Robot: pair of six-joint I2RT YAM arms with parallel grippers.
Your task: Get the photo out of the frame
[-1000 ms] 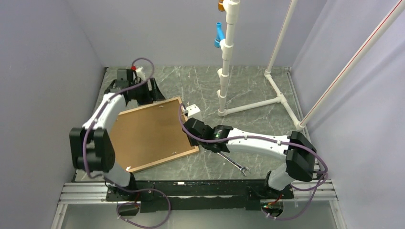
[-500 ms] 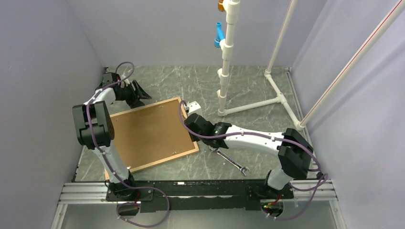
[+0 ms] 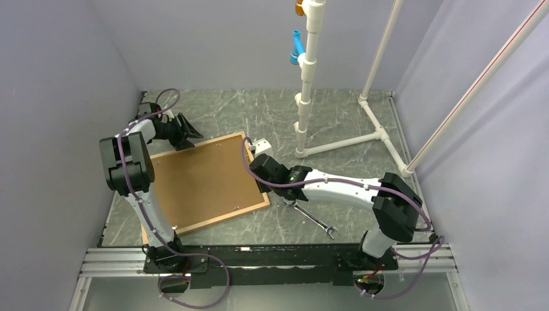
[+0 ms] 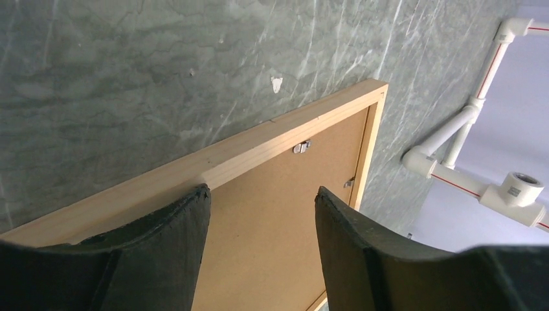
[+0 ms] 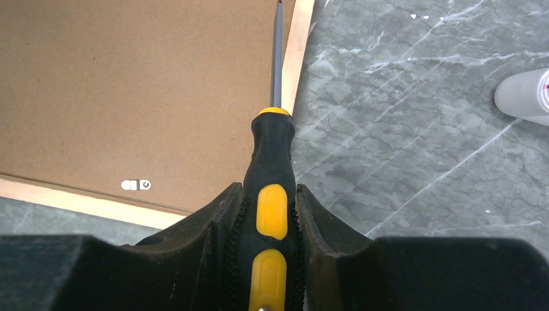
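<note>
The frame [image 3: 223, 218] of thin light wood lies face down on the table, its brown backing board [image 3: 201, 181] facing up. The photo is hidden under the board. My left gripper [image 3: 188, 133] is at the frame's far edge. In the left wrist view it [image 4: 262, 190] is open, one fingertip [image 4: 194, 201] over the wood strip [image 4: 259, 146], the other over the board [image 4: 278, 220]. A small metal clip [image 4: 301, 148] sits near that strip. My right gripper [image 5: 268, 189] is shut on a black-and-yellow screwdriver [image 5: 272, 149], whose shaft points along the frame's right strip [image 5: 299, 52].
A metal wrench [image 3: 314, 220] lies on the table right of the frame. A white PVC pipe stand [image 3: 304, 97] rises at the back middle, its base pipes running right. Grey walls close in on three sides. Another clip [image 5: 137, 185] sits on the board near the strip.
My left arm has swung back and left, bringing its gripper down to the frame's far edge with the jaws somewhat narrower. The right gripper has barely moved and still holds the screwdriver.
</note>
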